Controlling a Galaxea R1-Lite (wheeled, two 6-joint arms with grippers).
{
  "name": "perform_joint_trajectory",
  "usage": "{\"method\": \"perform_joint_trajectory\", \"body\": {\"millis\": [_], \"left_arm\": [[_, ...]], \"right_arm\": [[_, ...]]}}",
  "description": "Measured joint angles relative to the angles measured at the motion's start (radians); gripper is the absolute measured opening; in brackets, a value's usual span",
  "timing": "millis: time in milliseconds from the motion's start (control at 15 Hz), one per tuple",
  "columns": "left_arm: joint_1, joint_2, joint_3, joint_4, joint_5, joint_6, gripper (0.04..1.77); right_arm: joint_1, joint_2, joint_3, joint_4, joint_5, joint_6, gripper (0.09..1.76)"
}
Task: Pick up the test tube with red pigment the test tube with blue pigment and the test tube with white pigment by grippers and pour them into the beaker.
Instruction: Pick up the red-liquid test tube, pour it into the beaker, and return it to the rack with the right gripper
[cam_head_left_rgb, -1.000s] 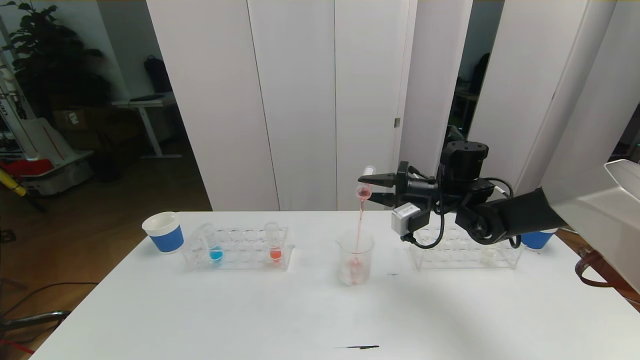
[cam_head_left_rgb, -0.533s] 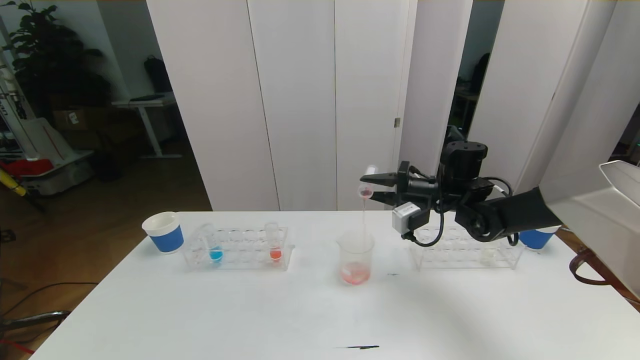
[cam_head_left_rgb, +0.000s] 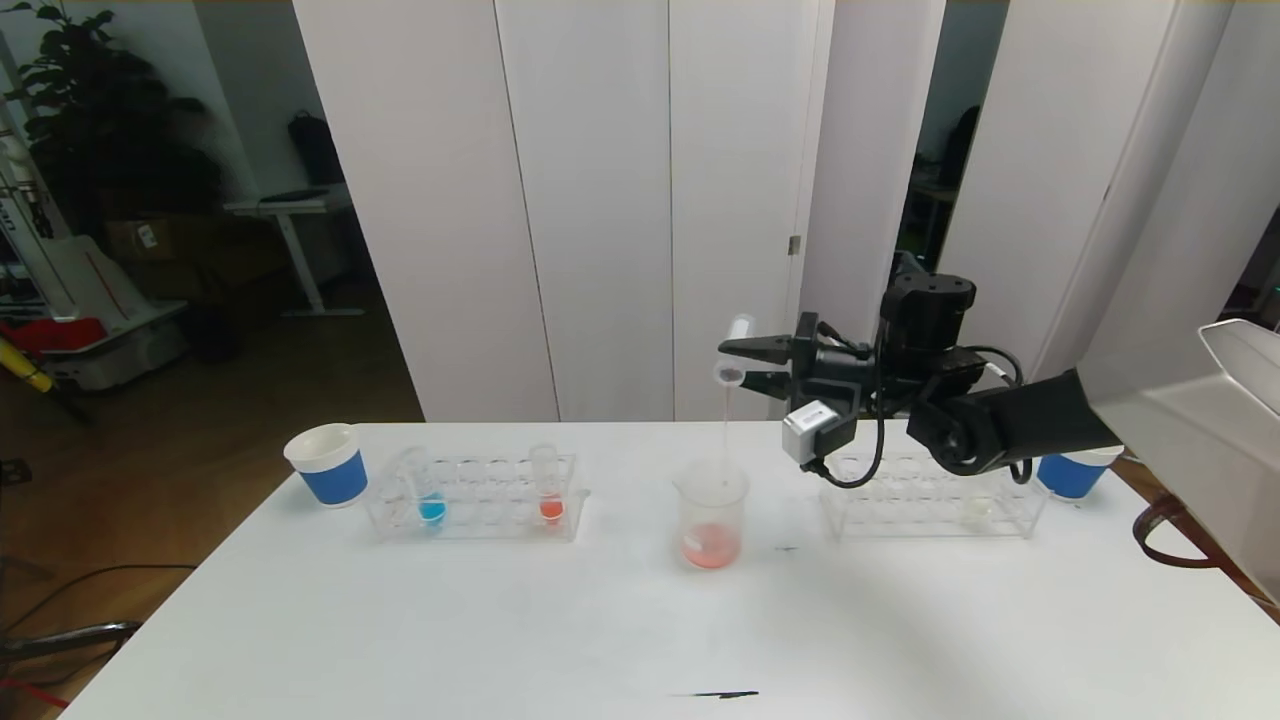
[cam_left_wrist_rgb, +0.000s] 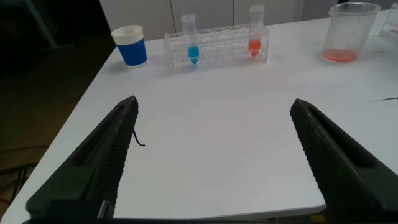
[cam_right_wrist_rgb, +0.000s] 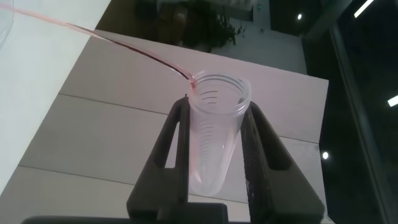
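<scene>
- Red tube (cam_head_left_rgb: 735, 352) is sitting clamped between the fingers of the right gripper (cam_head_left_rgb: 745, 362), tipped mouth-down, nearly drained; a thin thread (cam_right_wrist_rgb: 118, 45) is falling from its lip.
- Beaker (cam_head_left_rgb: 711, 518) is standing directly below the fingertips, red liquid pooling at its bottom.
- Risk: last drips are landing from high up; any wrist drift sends them onto the table (cam_head_left_rgb: 500, 620).
- Blue tube (cam_head_left_rgb: 424, 490) is waiting in its rack (cam_head_left_rgb: 475, 497), well away from both sets of fingers.
- Left gripper (cam_left_wrist_rgb: 211, 155) is hovering idle, fingers spread wide, gripping nothing.

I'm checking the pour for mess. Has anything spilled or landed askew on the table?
No spill shows. The right hand holds the tipped test tube above the beaker, where red liquid has collected. The blue test tube leans in its rack. A dark mark lies on the table.
</scene>
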Motion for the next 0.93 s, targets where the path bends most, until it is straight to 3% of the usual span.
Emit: {"method": "perform_joint_trajectory", "body": {"millis": [667, 933], "left_arm": [[0.0, 0.0, 0.0, 0.0, 0.0, 0.0, 1.75], [0.0, 0.0, 0.0, 0.0, 0.0, 0.0, 1.75]], "right_arm": [[0.0, 0.01, -0.032, -0.003, -0.001, -0.033, 0.58], [0.0, 0.009, -0.025, -0.013, -0.045, -0.032, 0.58]]}}
